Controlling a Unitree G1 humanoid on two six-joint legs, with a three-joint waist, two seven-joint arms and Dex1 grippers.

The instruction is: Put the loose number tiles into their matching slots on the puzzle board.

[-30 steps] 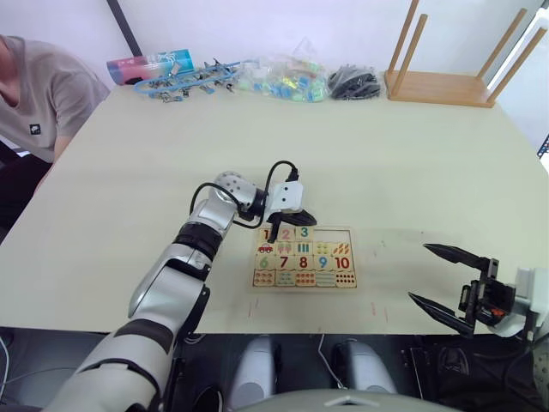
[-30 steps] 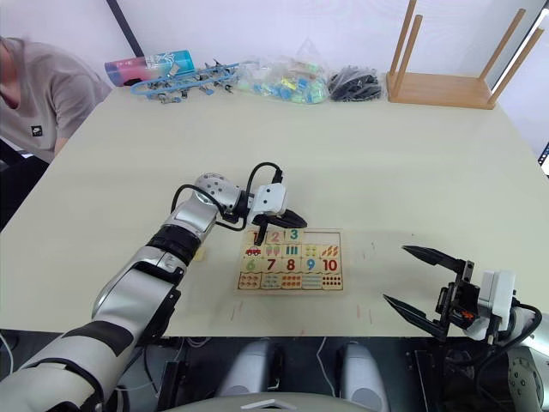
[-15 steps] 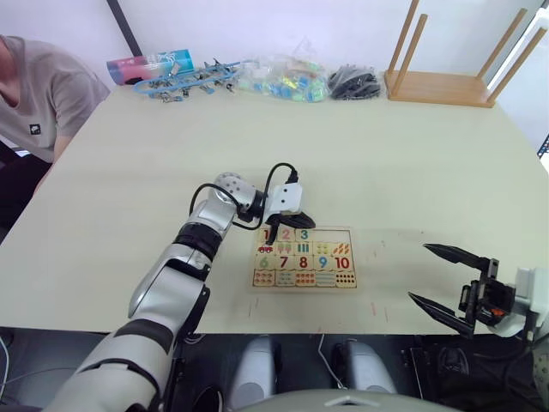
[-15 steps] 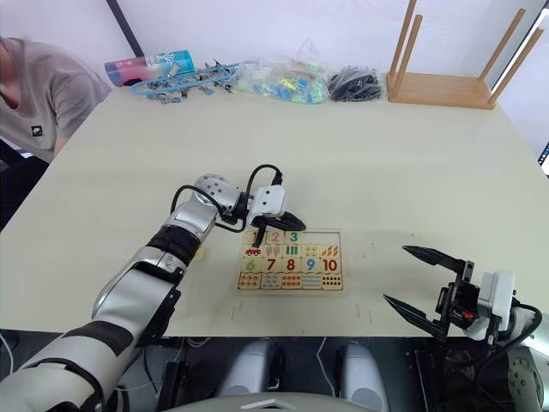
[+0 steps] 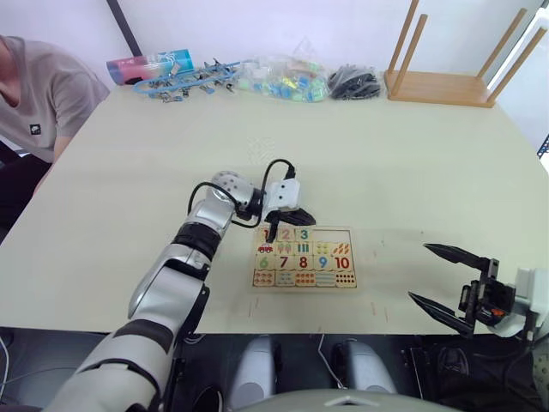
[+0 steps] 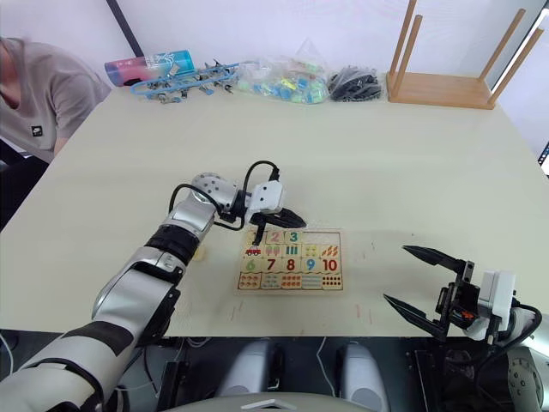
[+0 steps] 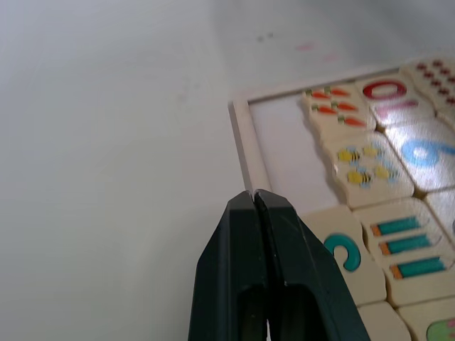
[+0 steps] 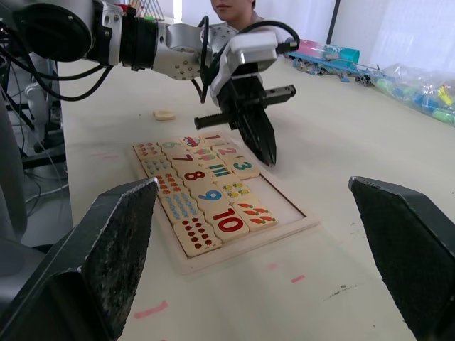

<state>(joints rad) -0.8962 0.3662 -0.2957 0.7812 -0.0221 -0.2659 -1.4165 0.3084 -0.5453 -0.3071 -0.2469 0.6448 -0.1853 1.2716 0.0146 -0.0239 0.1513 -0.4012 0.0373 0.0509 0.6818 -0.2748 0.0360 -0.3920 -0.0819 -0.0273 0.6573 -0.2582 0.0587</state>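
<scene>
Printed 1, 2, 3 along the top row of the flat pale wooden puzzle board (image 5: 304, 257) with thin tan border, 6 to 10 below, near the cream worktop's (image 5: 360, 154) front edge. Left tool (image 7: 254, 201) pinched shut, empty, over the board's far rim. Right tool (image 5: 446, 276) spread wide above the worktop's right side.

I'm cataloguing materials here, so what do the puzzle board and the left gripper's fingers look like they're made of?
The puzzle board looks like pale, unvarnished wood: matte, light tan rim and tiles with printed colours. The left gripper has shut fingers that look like black moulded plastic, smooth with a slight sheen; rubber coating can't be ruled out.
</scene>
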